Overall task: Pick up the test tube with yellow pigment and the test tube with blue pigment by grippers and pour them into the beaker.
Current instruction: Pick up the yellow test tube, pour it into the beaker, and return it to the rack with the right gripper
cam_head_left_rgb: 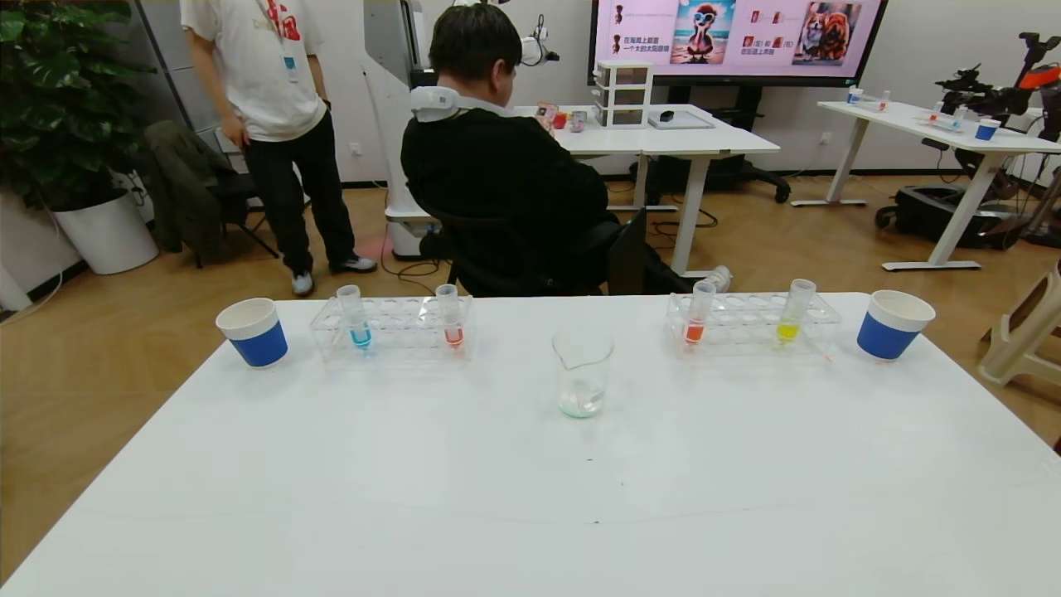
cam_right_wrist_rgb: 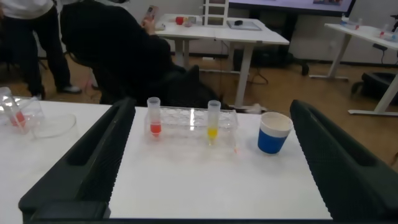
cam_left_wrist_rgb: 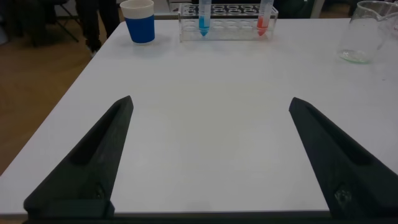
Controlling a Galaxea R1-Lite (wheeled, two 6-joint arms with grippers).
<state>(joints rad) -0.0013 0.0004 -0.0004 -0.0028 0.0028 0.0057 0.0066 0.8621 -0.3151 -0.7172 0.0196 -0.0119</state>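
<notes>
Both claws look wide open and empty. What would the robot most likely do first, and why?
Probably reach the left gripper forward to the test tube with blue pigment, standing in its rack. Both grippers are open and empty, and the beaker waits mid-table. The right gripper faces the test tube with yellow pigment.

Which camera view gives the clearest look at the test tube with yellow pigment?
The right wrist view: the test tube with yellow pigment stands upright in its rack, close and unobstructed. The head view shows it smaller and farther off. The left wrist view does not show it.
</notes>
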